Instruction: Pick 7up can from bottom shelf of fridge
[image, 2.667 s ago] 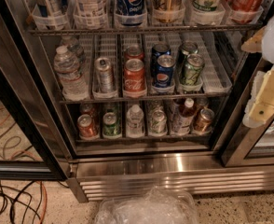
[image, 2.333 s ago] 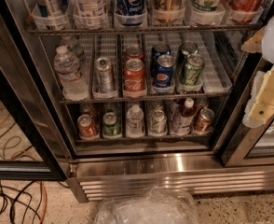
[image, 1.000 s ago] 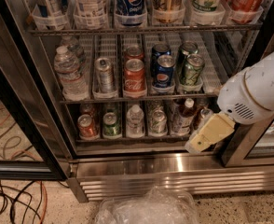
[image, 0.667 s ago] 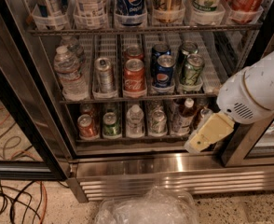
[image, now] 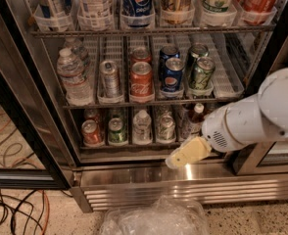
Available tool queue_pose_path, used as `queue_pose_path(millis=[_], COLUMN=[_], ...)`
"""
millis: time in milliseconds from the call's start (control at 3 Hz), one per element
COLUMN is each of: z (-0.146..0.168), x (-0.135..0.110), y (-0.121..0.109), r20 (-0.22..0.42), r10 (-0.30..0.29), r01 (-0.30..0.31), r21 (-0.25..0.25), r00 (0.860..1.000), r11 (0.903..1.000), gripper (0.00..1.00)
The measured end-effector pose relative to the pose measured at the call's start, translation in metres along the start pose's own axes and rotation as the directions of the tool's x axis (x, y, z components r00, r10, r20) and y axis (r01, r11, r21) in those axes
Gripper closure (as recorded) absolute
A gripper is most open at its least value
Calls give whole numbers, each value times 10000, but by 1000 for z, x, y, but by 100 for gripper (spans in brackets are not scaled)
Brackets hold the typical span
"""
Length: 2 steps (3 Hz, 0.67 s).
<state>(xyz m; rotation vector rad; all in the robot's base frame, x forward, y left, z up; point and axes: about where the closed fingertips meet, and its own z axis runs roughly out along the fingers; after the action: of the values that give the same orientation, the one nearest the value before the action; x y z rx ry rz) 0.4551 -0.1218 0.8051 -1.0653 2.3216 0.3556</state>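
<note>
Cables [image: 12, 214] are lying on the speckled floor [image: 281, 214] beside the fridge [image: 183, 179]. The 7up can [image: 166, 128] is standing near the front edge of the bottom shelf [image: 127, 146]. The gripper [image: 177, 158] is hanging just below that edge. It is fully open.

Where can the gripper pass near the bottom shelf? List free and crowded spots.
Free: the middle rack's right end, past the green can; the steel sill left of the gripper, before the bottom shelf. Crowded: the bottom shelf, lanes filled from the red can to the bottle, the 7up can between neighbours.
</note>
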Motion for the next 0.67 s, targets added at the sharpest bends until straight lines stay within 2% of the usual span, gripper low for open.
queue_pose_path(millis=[333,667], z=[54,94], x=[14,16], y=[15,16], r20=[555,1183], r10=[1558,2424], r01=[-1552,-2419], r21=[-156,-185], r00=[9862,9629], r11=[9878,9701], gripper=[0,0])
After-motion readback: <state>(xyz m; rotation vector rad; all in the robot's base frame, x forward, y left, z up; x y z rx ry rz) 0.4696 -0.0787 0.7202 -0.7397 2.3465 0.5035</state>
